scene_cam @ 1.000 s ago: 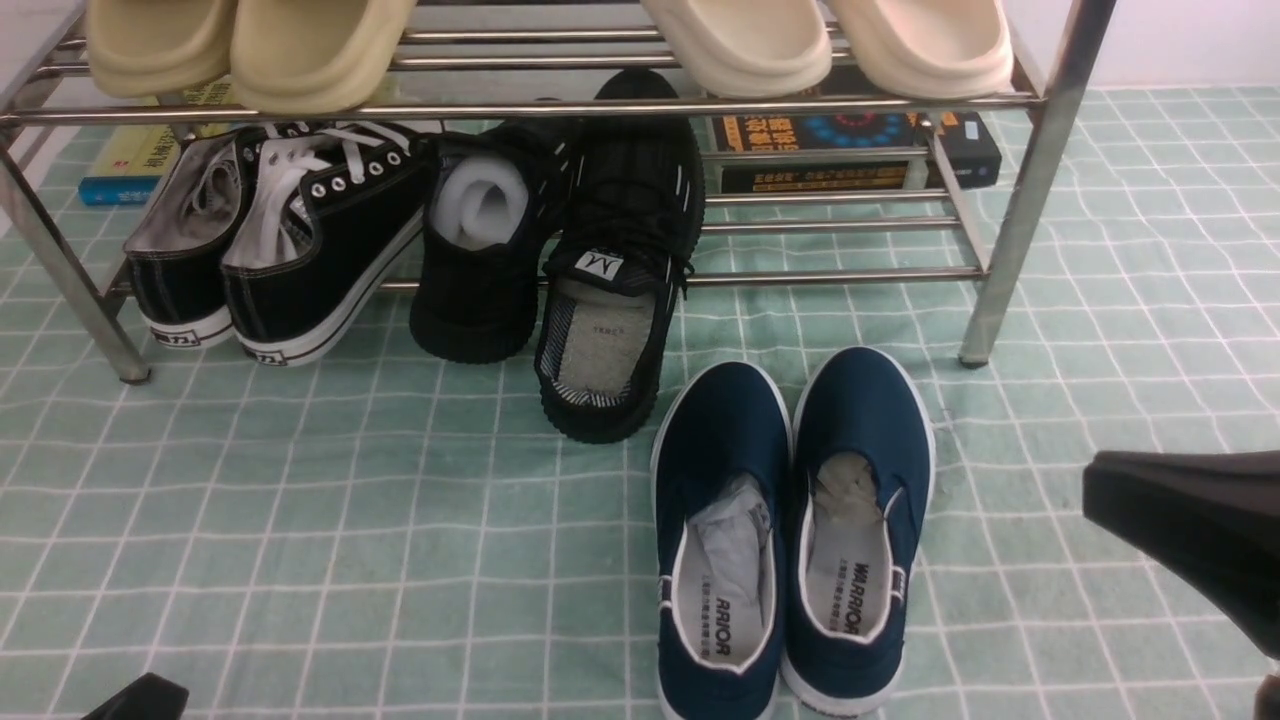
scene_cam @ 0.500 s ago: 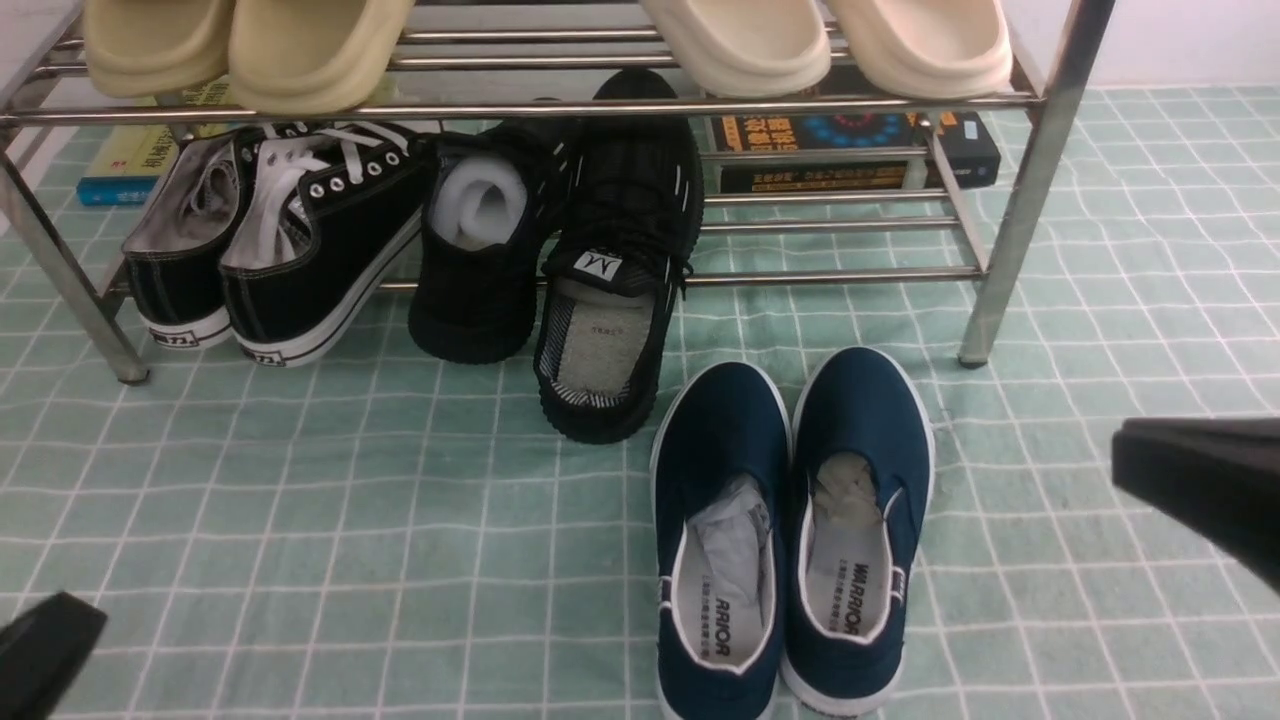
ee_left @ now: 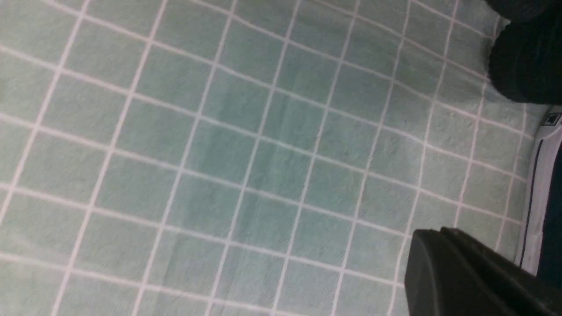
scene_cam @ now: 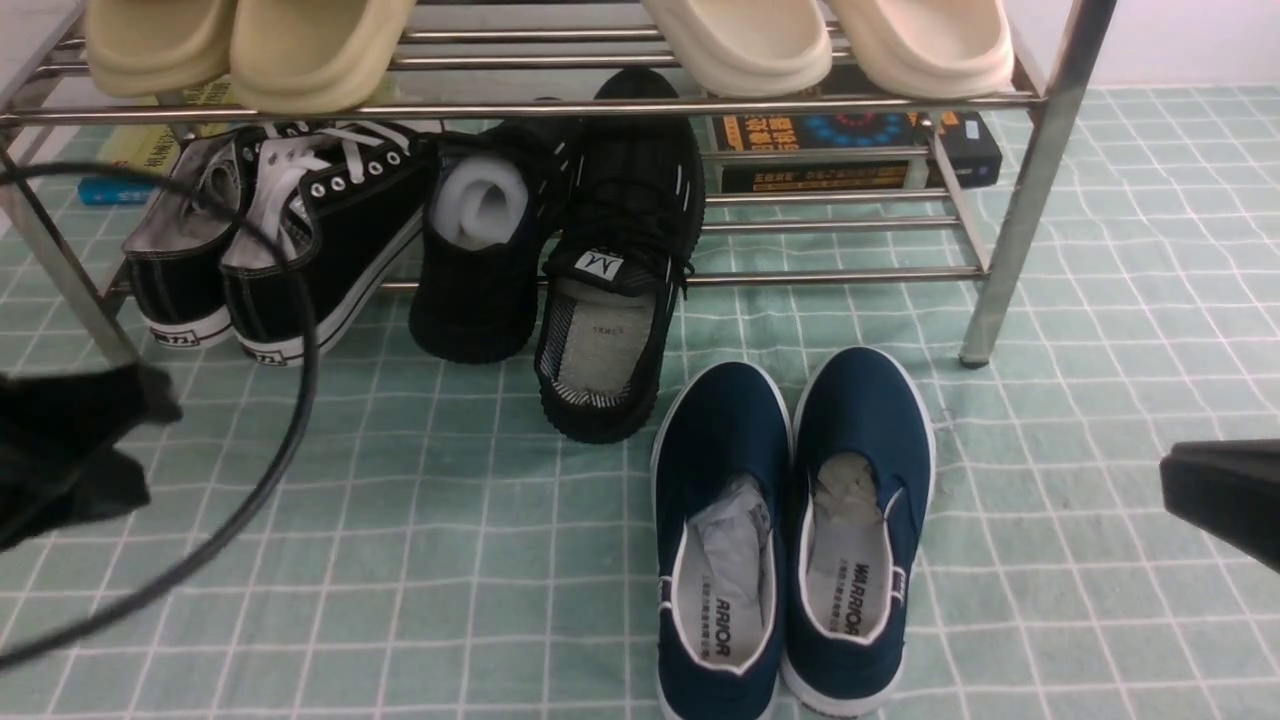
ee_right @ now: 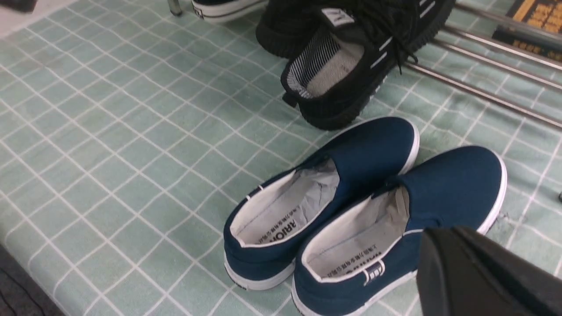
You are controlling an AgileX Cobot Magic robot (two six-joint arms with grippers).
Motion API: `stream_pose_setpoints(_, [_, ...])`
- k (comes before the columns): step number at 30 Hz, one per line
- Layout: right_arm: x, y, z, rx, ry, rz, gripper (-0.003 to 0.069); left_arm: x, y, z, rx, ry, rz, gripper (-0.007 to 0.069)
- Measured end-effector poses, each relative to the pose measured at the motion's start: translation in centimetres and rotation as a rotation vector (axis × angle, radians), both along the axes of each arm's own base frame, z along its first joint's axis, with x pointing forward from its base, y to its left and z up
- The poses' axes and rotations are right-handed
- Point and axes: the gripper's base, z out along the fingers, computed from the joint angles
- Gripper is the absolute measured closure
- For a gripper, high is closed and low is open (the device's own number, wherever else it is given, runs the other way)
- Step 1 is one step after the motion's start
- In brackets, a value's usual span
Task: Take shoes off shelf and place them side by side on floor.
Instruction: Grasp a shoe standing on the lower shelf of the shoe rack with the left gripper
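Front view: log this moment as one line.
navy pair: side by side on floor | black knit pair: toes on shelf, heels on floor | left gripper: shut, empty | right gripper: shut, empty

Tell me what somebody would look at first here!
Probably the two blue shoes, sitting neatly side by side on the green checked floor in front of the rack. Behind them, black sneakers lean off its lower rails, and cream slides sit on top.
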Motion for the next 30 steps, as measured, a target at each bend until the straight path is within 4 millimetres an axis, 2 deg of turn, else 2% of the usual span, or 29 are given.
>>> stream_pose_setpoints(3, [0.0,0.0,0.0,0.004,0.005,-0.003,0.0654,3.3,-0.8,0.1,0.01,0.036,-0.063,0.0558])
stream_pose_setpoints(7, [0.0,0.0,0.0,0.002,0.003,-0.004,0.0652,7.4,-3.1,0.2,0.027,0.056,-0.152,0.0431])
stream_pose_setpoints(12, [0.0,0.0,0.0,0.002,0.003,-0.005,0.065,12.7,-5.6,0.8,0.051,-0.014,-0.204,0.026])
stream_pose_setpoints(15, [0.0,0.0,0.0,0.002,0.003,-0.005,0.0648,15.6,-6.3,0.2,0.059,-0.047,-0.201,0.0204])
stream_pose_setpoints(18, [0.0,0.0,0.0,0.002,0.003,-0.005,0.0645,18.1,-6.7,-0.8,0.059,-0.071,-0.196,0.0183])
stream_pose_setpoints(22, [0.0,0.0,0.0,0.001,0.002,-0.005,0.0642,20.1,-7.1,-2.4,0.059,-0.087,-0.189,0.0182])
stream_pose_setpoints(27, [0.0,0.0,0.0,0.0,0.002,-0.005,0.0639,21.5,-7.4,-4.4,0.054,-0.092,-0.181,0.0183])
stream_pose_setpoints(30, [0.0,0.0,0.0,0.0,0.002,-0.005,0.0639,21.8,-7.5,-4.6,0.046,-0.11,-0.175,0.0186])
